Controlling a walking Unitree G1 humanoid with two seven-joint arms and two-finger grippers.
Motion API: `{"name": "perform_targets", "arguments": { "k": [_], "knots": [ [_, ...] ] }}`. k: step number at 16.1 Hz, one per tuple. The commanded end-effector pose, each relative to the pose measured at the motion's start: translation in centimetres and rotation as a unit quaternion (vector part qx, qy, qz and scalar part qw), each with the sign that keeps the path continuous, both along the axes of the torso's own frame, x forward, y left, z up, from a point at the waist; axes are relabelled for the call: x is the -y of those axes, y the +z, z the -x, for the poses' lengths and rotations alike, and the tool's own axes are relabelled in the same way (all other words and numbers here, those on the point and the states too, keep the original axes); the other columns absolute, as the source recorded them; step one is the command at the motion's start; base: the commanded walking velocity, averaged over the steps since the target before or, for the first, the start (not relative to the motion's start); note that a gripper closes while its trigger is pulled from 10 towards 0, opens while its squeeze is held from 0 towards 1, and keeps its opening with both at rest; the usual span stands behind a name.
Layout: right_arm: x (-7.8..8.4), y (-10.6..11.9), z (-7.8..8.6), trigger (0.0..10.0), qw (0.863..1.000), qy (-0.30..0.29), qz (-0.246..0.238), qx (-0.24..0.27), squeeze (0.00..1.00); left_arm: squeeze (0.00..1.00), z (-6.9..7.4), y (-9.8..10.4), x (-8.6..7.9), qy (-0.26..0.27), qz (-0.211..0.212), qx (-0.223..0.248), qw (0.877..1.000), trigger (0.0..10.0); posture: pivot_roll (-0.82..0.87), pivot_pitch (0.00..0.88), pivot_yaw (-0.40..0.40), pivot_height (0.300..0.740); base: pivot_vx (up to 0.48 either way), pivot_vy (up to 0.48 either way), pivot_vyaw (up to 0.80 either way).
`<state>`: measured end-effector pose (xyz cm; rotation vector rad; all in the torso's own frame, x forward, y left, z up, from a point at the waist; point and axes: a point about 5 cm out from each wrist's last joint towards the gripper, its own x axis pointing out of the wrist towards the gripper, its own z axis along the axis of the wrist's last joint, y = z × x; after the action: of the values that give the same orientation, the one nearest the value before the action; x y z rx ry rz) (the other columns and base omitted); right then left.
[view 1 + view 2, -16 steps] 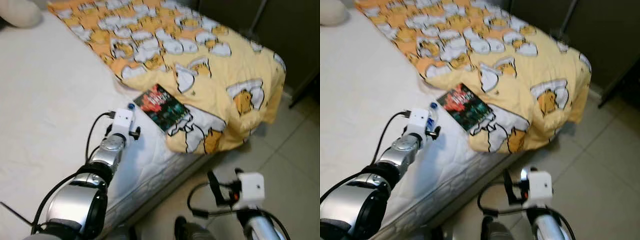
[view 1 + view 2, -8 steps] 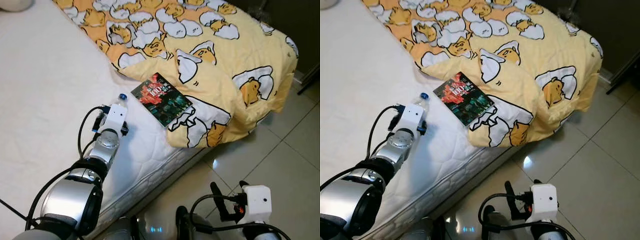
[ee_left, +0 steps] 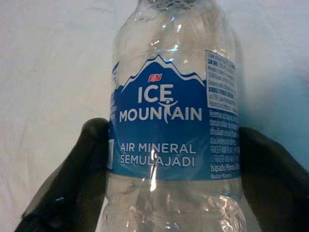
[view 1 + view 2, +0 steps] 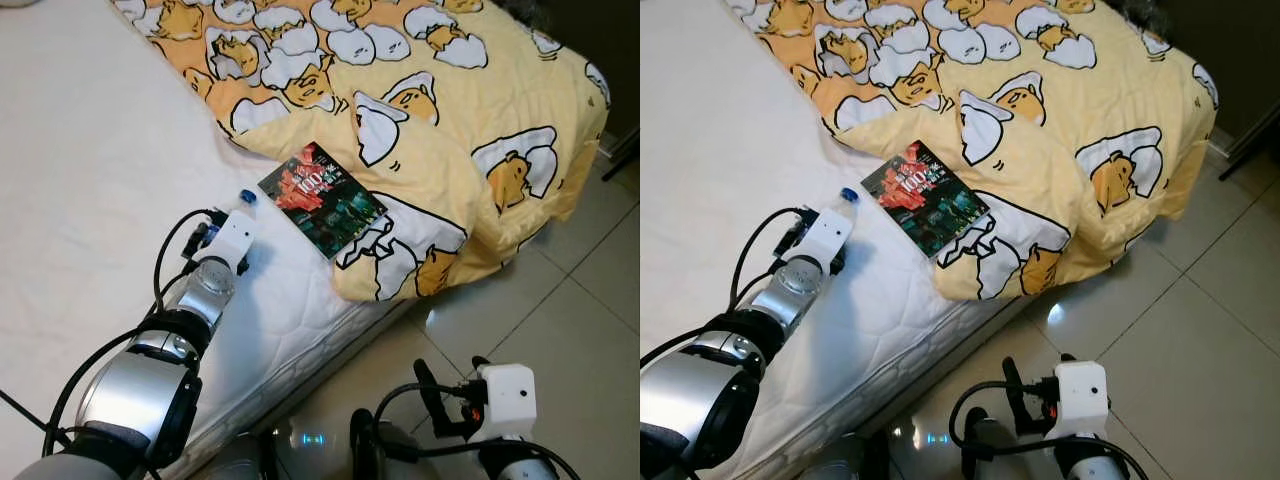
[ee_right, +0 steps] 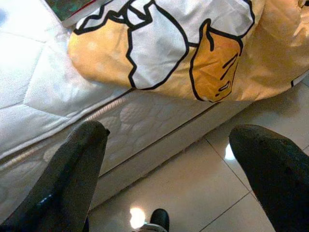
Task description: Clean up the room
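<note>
Two black fingers (image 3: 82,169) of my left gripper (image 3: 169,174) clamp the water bottle (image 3: 174,121) on the bed (image 4: 90,180) | book (image 4: 322,198) just beside bottle, mostly on the blanket (image 4: 450,120) | right gripper (image 5: 174,174) spread wide, off the bed's edge over the floor (image 4: 560,310)

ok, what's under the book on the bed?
The book lies mostly on the yellow egg-print blanket, its left side over the bare white mattress. Whatever sits directly beneath the cover is hidden. A water bottle lies beside it in the left end effector.
</note>
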<state>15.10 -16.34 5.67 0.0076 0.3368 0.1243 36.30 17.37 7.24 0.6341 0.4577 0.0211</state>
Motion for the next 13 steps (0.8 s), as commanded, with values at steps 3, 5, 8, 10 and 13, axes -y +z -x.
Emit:
{"name": "perform_targets", "arguments": {
  "k": [3,5,8,10,13],
  "knots": [
    [0.7,-0.1,-0.9,10.0,1.0,-0.014,-0.003,-0.003,0.0,0.0,1.8,-2.6,-0.8,0.025,0.03,-0.055,0.998,0.0,-0.26,0.198,-0.009,0.74,0.0,0.0,0.0],
    [0.6,-0.4,-2.2,10.0,1.0,-0.02,-0.009,0.005,0.0,0.0,1.5,-2.1,-1.0,0.029,0.048,-0.035,0.998,0.0,-0.23,0.146,0.006,0.74,0.0,0.0,0.0],
    [0.4,-0.1,-4.4,10.0,0.999,-0.022,-0.016,0.025,0.0,0.0,1.3,-1.9,-0.7,0.003,0.04,-0.034,0.999,0.0,-0.2,0.099,0.014,0.74,0.0,0.0,0.0],
    [0.4,-0.1,-5.5,10.0,0.999,-0.021,-0.016,0.031,0.0,0.0,1.3,-1.9,-0.3,-0.011,0.045,-0.038,0.998,0.0,-0.18,0.059,0.008,0.74,0.0,0.0,0.0],
    [0.2,-0.1,-7.2,10.0,0.999,-0.018,-0.022,0.041,0.0,0.0,1.0,-1.6,0.6,0.001,0.136,-0.026,0.99,0.0,-0.15,0.003,0.012,0.74,0.0,0.0,0.0]
  ]
}}
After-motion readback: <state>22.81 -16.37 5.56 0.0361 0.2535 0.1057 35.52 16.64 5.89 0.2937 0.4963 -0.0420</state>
